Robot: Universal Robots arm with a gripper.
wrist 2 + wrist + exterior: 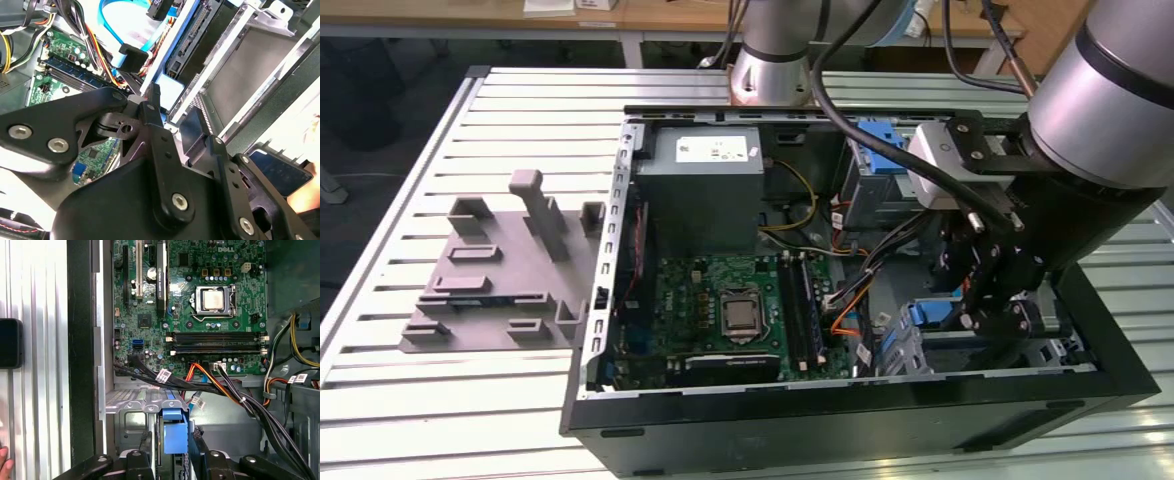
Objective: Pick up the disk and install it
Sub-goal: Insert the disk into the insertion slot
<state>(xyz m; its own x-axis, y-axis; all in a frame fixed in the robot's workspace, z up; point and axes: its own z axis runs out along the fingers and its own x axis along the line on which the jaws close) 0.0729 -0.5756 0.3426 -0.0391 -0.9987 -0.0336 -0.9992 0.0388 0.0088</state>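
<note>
The computer case [854, 440] lay open on the table [400, 400], so the arm [1107, 110] could reach down into it. In the first wrist view the gripper [172, 452] was part open around the disk [175, 432], which stood edge-on in the drive cage [127, 415], lined up with its slot.

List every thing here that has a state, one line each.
computer case, open, side panel off, lying on its side
processor socket, bare, no cooler on it
disk, on edge in the drive cage; whether fully seated, cannot tell
gripper, down in the drive cage, at the disk; grip cannot be told
</note>
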